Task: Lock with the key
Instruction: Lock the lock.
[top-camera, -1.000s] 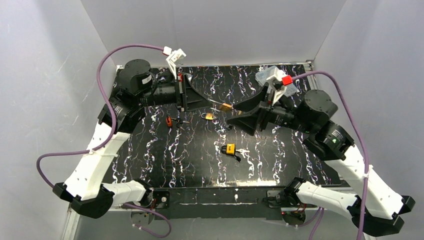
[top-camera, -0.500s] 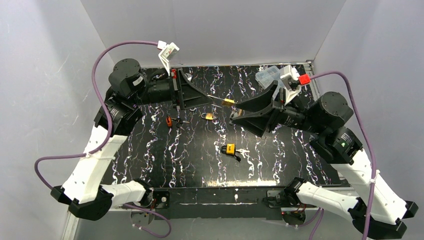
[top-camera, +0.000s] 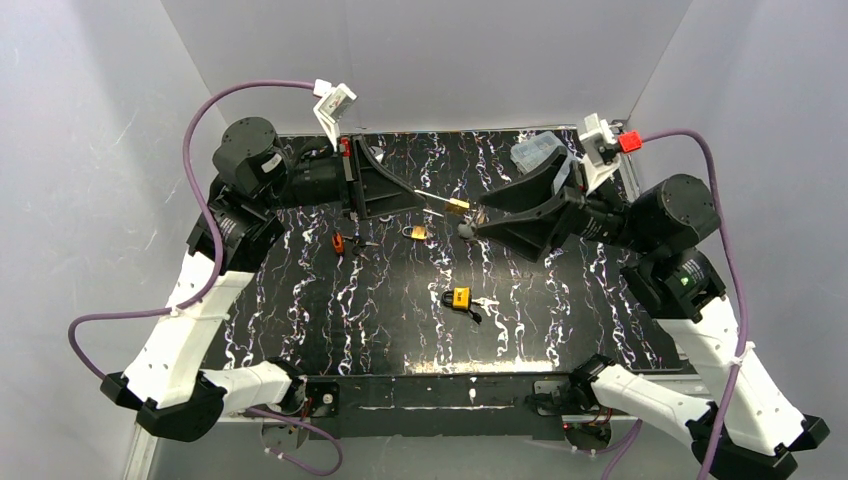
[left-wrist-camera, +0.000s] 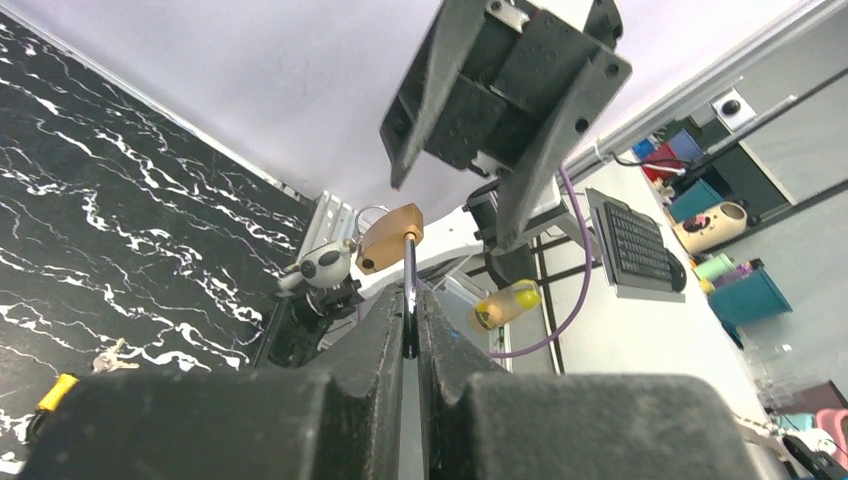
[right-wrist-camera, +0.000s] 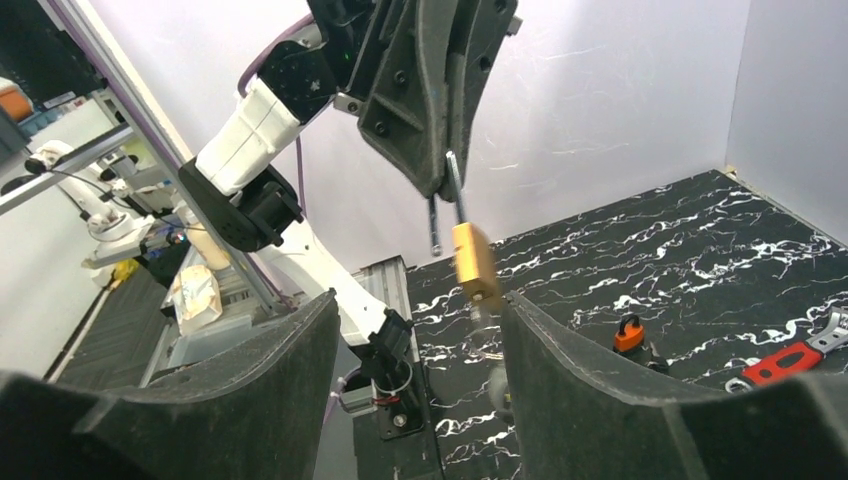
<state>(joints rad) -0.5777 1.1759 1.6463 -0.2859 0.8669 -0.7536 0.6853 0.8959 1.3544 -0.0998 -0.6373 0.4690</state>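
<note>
Overhead, pinching the padlock's shackle in the tightly closed left gripper (top-camera: 418, 205), carrying the padlock (top-camera: 456, 207) by it above the table (top-camera: 300, 300), and holding the wide-apart right gripper (top-camera: 470, 225) just beside it. From the left wrist, clamping the shackle and dangling the padlock just past the fingertips. From the right wrist, framing the padlock between spread jaws, apparently not touching. Judging the key as already inserted, the shackle open, and the locking as not yet done. Finding no readable writing.

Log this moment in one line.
left gripper: shut on shackle | key: seated in brass padlock, aloft | right gripper: open around padlock, no grip
</note>
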